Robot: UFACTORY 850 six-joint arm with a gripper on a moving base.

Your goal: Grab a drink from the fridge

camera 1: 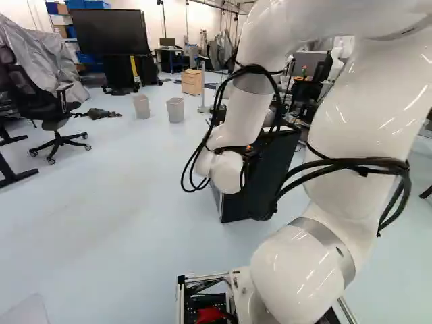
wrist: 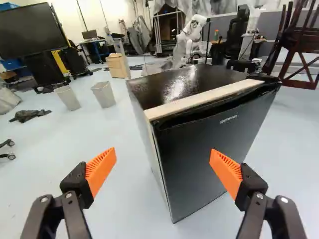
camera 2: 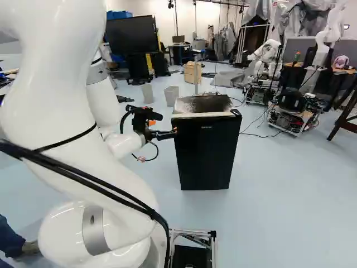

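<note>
In the right base view my gripper (camera 2: 166,134) is beside the upper left edge of the black mini fridge (camera 2: 206,151), whose door is closed. The wrist view shows the gripper (wrist: 163,172) open, its two orange pads wide apart with nothing held. Ahead of it stands the fridge (wrist: 209,149), upright, its near door edge between the fingers' lines and a pale strip along the top front. In the left base view the arm covers part of the fridge (camera 1: 233,208); the gripper's fingers are hidden there. A drink bottle is visible far back in the wrist view.
Two grey bins (wrist: 103,93) and a wooden box (wrist: 117,64) stand on the floor beyond the fridge. An office chair (camera 1: 54,108) is at the left of the left base view. Another robot (camera 2: 268,58) stands farther back. A person's leg and foot show at the right base view's lower left.
</note>
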